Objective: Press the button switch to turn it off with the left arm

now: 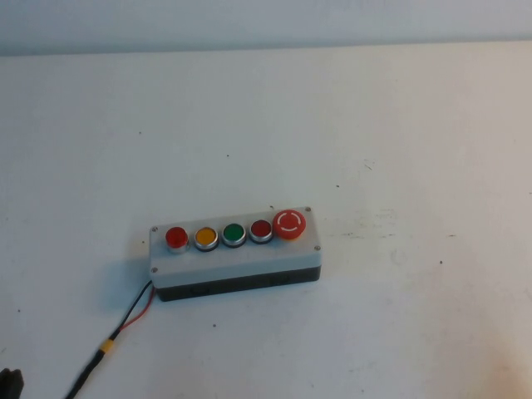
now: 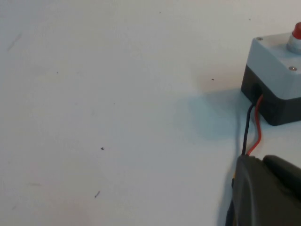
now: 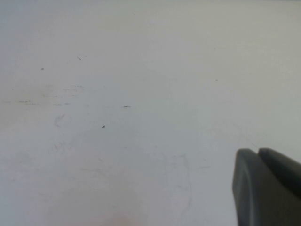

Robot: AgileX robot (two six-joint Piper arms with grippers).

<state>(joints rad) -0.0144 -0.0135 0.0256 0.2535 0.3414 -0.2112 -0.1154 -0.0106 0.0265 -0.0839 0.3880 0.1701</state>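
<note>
The light grey five-button box (image 1: 234,258) lies near the middle of the table. Its buttons run red, yellow, green, red, then a big red mushroom button (image 1: 290,223). The button switch (image 1: 176,238) is the small red one at the box's left end, beside the yellow button (image 1: 206,237). In the left wrist view its edge (image 2: 297,33) shows on the box corner (image 2: 273,61). My left gripper (image 2: 261,161) is shut and empty, low by the box's cable, well short of the box. Only a black tip of it (image 1: 10,382) shows in the high view. My right gripper (image 3: 257,153) is shut and empty over bare table.
A black and red cable (image 1: 125,320) with a yellow band runs from the box's left end toward the table's front left, and shows in the left wrist view (image 2: 251,129). The white table (image 1: 374,125) surrounds the box on all sides.
</note>
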